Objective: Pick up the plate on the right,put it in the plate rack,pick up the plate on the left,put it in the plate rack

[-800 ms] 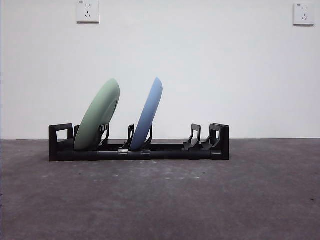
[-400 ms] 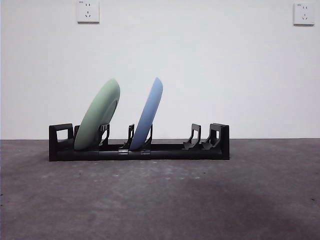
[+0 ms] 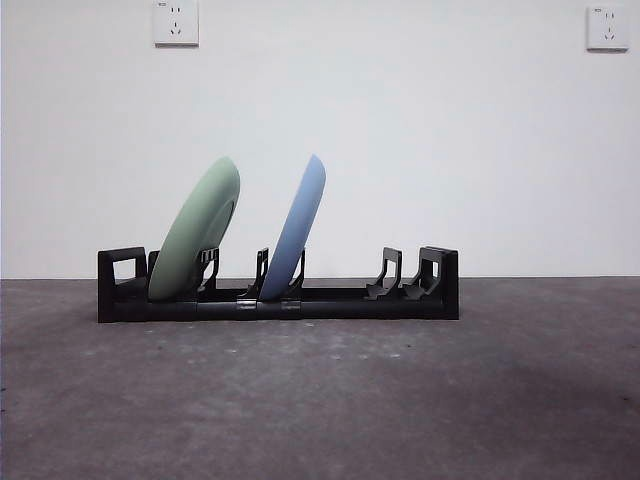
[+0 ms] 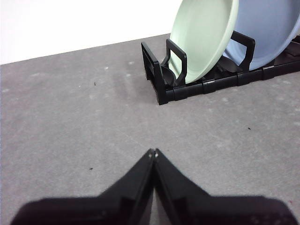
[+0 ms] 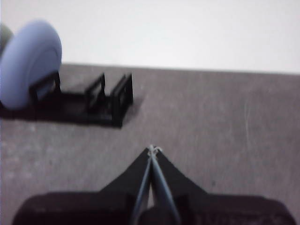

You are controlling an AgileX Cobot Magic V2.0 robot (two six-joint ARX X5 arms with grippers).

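The long black plate rack (image 3: 330, 305) stands across the middle of the table. A pale green plate (image 3: 195, 232) leans in a slot near its left end, and a light blue plate (image 3: 298, 225) leans in a slot beside it. In the left wrist view the green plate (image 4: 204, 40) and the blue plate (image 4: 267, 28) sit in the rack (image 4: 159, 82), well away from my left gripper (image 4: 153, 152), which is shut and empty. My right gripper (image 5: 151, 149) is shut and empty too, set back from the rack's (image 5: 115, 98) other end and the blue plate (image 5: 30, 63).
Grey table (image 3: 320, 400) surface stretches in front of the rack. A white wall with two power sockets (image 3: 175, 22) (image 3: 607, 27) rises behind it. The rack's right-hand slots (image 3: 400, 275) hold nothing.
Neither plate nor the rack has moved. A faint shadow has come onto the table's front right.
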